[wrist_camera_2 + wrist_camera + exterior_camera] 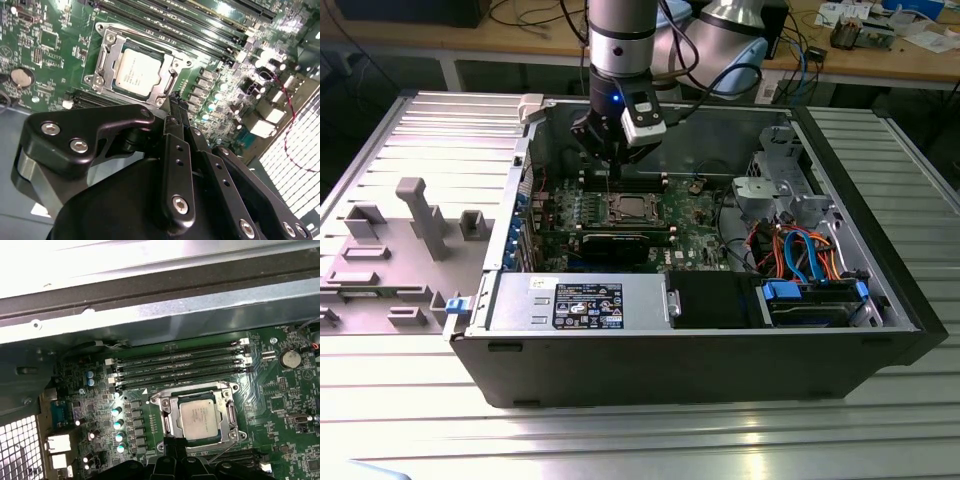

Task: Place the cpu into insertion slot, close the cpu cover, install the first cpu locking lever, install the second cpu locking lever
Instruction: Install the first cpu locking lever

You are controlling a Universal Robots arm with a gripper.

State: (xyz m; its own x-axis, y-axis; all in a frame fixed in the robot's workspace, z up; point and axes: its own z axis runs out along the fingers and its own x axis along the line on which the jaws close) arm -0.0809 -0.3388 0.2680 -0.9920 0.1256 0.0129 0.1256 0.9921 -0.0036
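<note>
Exterior view: the arm reaches down into an open computer case [880, 330] that stands on a ribbed metal desk [410, 420]. The tool [610, 150] hangs over the green circuit board [695, 235], close above the socket [607, 222].

In both wrist views the chip [140, 69] [200, 415] lies flat in the socket [97, 80] [161, 445], grey top up. The thin metal cover [169, 82] [200, 391] is down around it, framing its edges. I cannot tell whether the locking levers are latched.

In the second wrist view the tool [175, 102] has its fingers drawn together to one narrow tip, and nothing is held between them. The tip sits just beside a corner of the socket. It is on the edge facing away from the more visible bank of memory slots [200, 30], and it does not clearly touch the cover.

The first wrist view agrees: the tool [172, 441] meets the socket's rim on the edge opposite that bank of memory slots [180, 365]. Those slots run parallel to that edge. So the chip lies straight ahead of the tip, toward those slots.
</note>
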